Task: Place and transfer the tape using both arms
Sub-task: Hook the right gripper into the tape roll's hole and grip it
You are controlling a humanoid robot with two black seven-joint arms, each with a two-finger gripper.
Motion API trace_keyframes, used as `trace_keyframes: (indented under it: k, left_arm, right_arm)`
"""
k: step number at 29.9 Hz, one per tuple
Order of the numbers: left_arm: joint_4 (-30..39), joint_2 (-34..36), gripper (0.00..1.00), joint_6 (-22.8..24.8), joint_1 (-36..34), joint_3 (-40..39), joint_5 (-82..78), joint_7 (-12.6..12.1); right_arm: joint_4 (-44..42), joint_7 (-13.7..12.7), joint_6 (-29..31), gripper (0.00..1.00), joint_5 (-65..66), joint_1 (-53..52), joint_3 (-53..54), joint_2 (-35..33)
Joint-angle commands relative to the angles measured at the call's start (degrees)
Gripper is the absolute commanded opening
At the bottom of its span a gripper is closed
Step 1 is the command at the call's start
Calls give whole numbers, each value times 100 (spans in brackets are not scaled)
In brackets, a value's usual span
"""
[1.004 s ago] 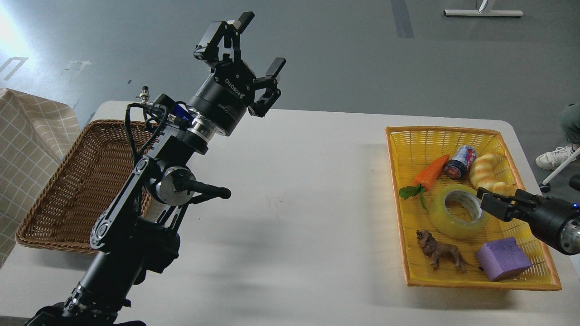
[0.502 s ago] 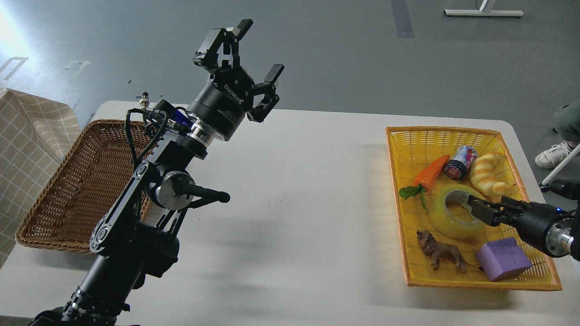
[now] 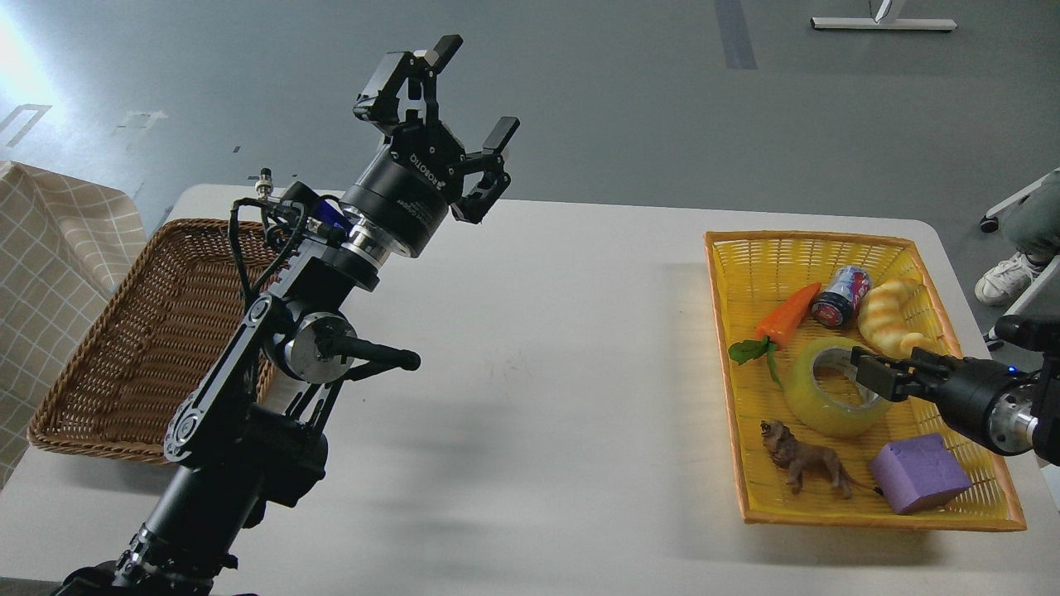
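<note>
The jaws of the left gripper [image 3: 447,103] stand spread wide and empty, raised above the table's far edge toward its left corner; the right gripper's [image 3: 871,374] jaws are still open, not clenched.

At the left edge of the white table [image 3: 538,372] lies a brown woven wicker basket [image 3: 124,348], partly hidden by the left arm. Against the right edge sits a shallow yellow plastic basket [image 3: 749,257] holding an orange toy carrot [image 3: 787,313], a small drink can [image 3: 840,294], a croissant-shaped bread [image 3: 890,319], a brown toy lion [image 3: 803,463] and a purple foam block [image 3: 919,473].

In the middle of that basket lies the wide roll of translucent yellow packing tape [image 3: 816,406], hole tilted upward, with the right gripper at its near-right rim. The roll looks light and stiff, its wound face slick; pinching through the wall, one finger inside the cardboard core, seems the surest hold.
</note>
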State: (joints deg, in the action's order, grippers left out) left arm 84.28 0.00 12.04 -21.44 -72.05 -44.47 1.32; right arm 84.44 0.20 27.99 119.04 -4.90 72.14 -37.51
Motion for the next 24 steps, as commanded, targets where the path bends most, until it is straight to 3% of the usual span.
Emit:
trace_keyframes:
  k: [1, 16, 17, 18, 24]
  left_arm:
    - [0, 0, 98, 0, 8, -2, 0, 0]
    - [9, 0, 98, 26, 8, -2, 9, 0]
    - [9, 0, 98, 26, 8, -2, 0, 0]
    - [9, 0, 98, 35, 8, -2, 9, 0]
    - [0, 0, 98, 53, 8, -11, 9, 0]
  right_arm:
    - [-120, 7, 1, 80, 146, -37, -42, 42]
    - [-630, -11, 1, 80, 278, -494, -806, 94]
    - [-639, -11, 1, 81, 278, -512, -807, 94]
    - [-648, -11, 1, 90, 278, -521, -807, 94]
    - [-683, 7, 1, 91, 269, -538, -815, 68]
